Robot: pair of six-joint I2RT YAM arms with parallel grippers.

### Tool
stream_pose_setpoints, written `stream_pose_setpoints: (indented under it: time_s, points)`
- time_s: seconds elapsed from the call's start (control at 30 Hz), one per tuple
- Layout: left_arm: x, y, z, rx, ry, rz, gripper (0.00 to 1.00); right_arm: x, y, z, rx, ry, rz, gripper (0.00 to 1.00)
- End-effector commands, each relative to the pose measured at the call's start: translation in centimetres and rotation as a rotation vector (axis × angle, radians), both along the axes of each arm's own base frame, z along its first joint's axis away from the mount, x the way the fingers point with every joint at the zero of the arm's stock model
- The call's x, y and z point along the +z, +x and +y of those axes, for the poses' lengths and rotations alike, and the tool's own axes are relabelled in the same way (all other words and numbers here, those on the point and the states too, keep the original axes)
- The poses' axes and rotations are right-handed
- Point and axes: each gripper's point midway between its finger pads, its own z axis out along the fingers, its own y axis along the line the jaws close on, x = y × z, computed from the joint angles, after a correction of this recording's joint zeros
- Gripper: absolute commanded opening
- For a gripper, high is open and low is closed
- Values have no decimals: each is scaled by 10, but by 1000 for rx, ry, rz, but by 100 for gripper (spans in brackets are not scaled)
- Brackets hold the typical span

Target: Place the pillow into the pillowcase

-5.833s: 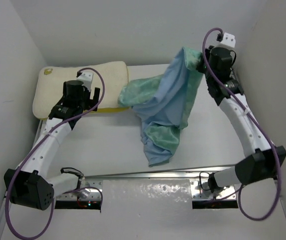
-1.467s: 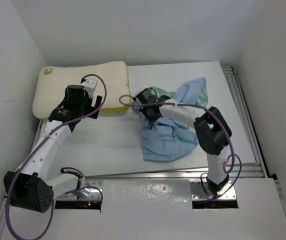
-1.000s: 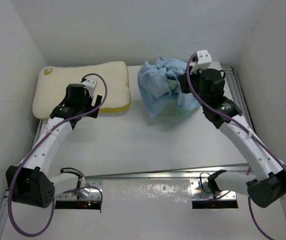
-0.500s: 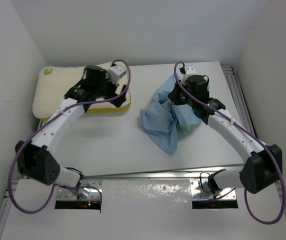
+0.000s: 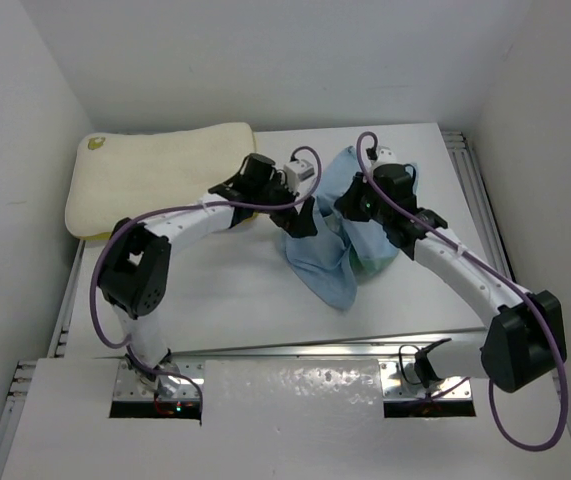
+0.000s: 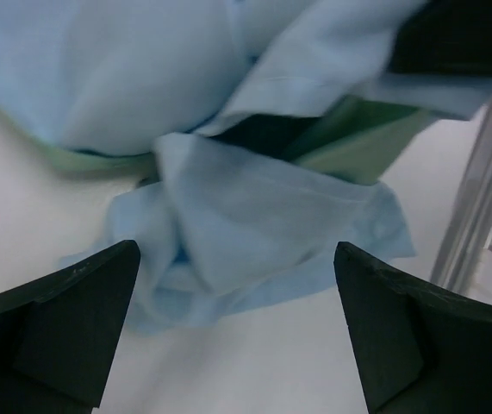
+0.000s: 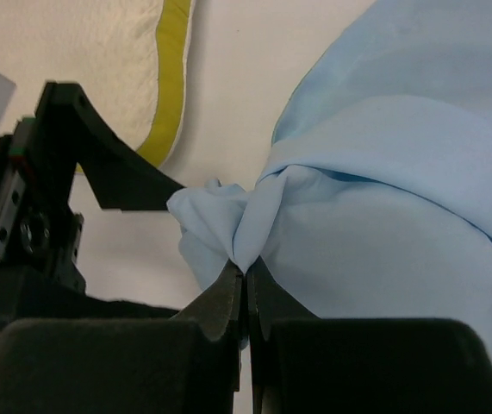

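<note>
The cream pillow (image 5: 155,170) lies flat at the back left of the table; its yellow edge seam shows in the right wrist view (image 7: 170,78). The pillowcase (image 5: 330,255) hangs bunched at mid-table, mostly light blue with a little green showing (image 6: 349,147). My right gripper (image 5: 350,207) is shut on a pinched fold of its blue cloth (image 7: 246,272) and holds it above the table. My left gripper (image 5: 300,215) reaches across from the left and stands wide open (image 6: 237,250), its fingers (image 6: 65,319) on either side of a hanging blue fold (image 6: 254,216), not touching it.
A metal rail (image 5: 475,190) runs along the table's right edge. Another rail crosses the near edge, also seen as the rail (image 6: 478,216) in the left wrist view. White walls close in at the left, back and right.
My left arm has swung right, from over the pillow to the pillowcase, still open. The right gripper has taken a new hold on the cloth and moved lower.
</note>
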Motion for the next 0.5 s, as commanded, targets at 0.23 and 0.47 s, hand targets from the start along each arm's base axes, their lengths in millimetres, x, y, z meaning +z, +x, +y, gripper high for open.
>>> stream_pose_setpoints:
  time_s: [0.23, 0.47]
  points:
    - [-27, 1, -32, 97, -15, 51, 0, 12, -4, -33, -178, -16, -52, 0]
    - [-54, 24, 59, 135, 374, -119, 0, 25, -14, -126, -478, -236, -66, 0]
